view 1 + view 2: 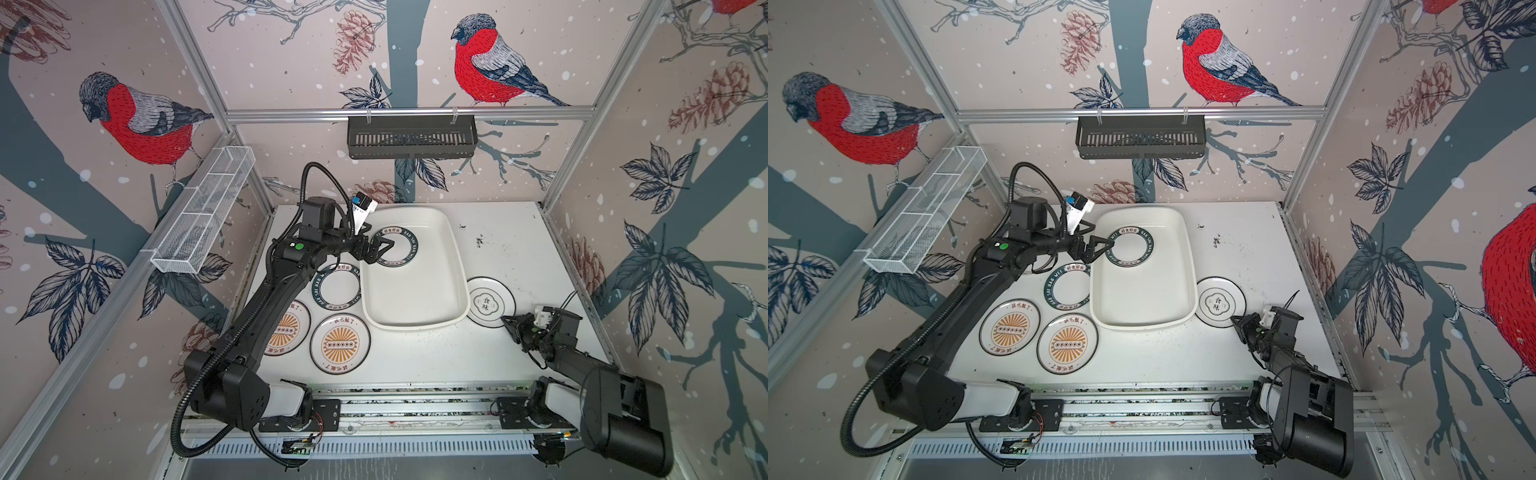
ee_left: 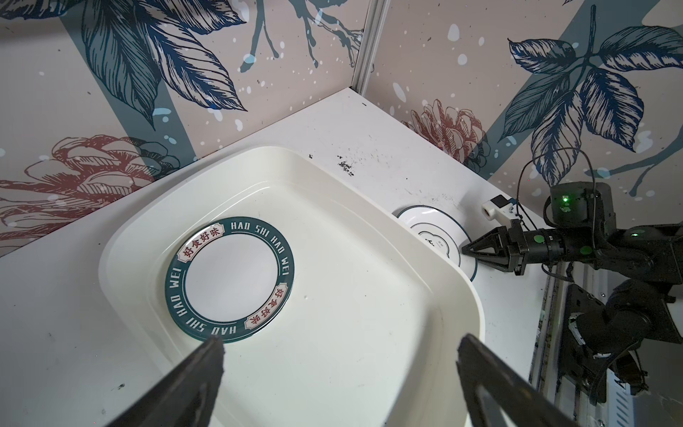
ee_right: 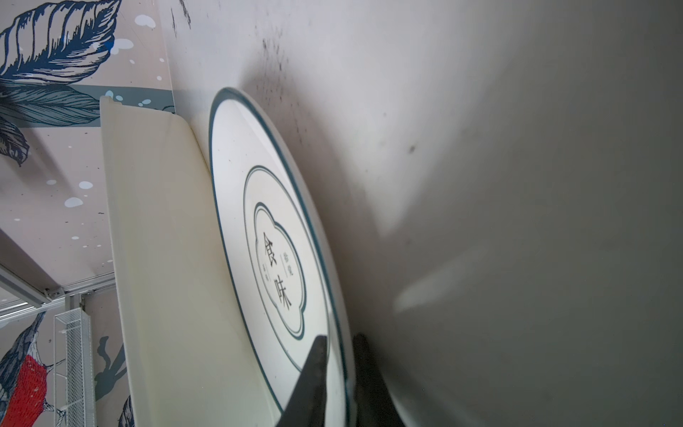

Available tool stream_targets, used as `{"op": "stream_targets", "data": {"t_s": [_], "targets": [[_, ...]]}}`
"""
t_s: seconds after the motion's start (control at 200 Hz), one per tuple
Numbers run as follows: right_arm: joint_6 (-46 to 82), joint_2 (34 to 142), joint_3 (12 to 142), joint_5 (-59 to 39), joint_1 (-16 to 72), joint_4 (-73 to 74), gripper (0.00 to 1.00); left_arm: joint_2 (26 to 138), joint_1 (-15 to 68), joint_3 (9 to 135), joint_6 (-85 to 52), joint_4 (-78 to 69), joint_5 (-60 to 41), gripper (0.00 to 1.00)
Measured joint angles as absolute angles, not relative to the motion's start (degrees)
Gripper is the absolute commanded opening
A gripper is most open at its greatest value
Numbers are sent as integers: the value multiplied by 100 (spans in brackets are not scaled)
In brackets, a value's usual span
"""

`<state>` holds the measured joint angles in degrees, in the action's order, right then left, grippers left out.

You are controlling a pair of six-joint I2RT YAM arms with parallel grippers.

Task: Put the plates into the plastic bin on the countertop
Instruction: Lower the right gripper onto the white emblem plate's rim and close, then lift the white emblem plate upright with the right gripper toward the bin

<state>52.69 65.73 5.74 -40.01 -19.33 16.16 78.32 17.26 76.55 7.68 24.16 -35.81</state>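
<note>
Clock positions are read from the bin (image 1: 419,291) centre in both top views; the bin sits mid-countertop (image 1: 436,361).
- Band plate (image 1: 395,246): flat inside the bin, in the 11 o'clock corner.
- Left gripper (image 1: 379,253): over that corner, jaws wide, holding nothing.
- Emblem plate (image 1: 490,301): on the countertop at 4 o'clock, just beside the bin rim.
- Right gripper (image 3: 338,338): at that plate's 5 o'clock edge, jaws narrow, pinching the rim with one finger over and one under.
- Second band plate (image 1: 336,286): 9 o'clock, against the bin.
- Sunburst plate (image 1: 340,343): 7 o'clock.
- Second sunburst plate (image 1: 291,328): 8 o'clock, partly under the left arm.
</note>
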Motion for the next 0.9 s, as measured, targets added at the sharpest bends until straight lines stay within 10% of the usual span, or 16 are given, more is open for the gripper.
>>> {"op": "stream_targets", "data": {"t_s": [0.901], "targets": [[5531, 6755, 497, -4156, -2104, 2233, 3, 7808, 1750, 7653, 773, 2418, -3529, 98]]}}
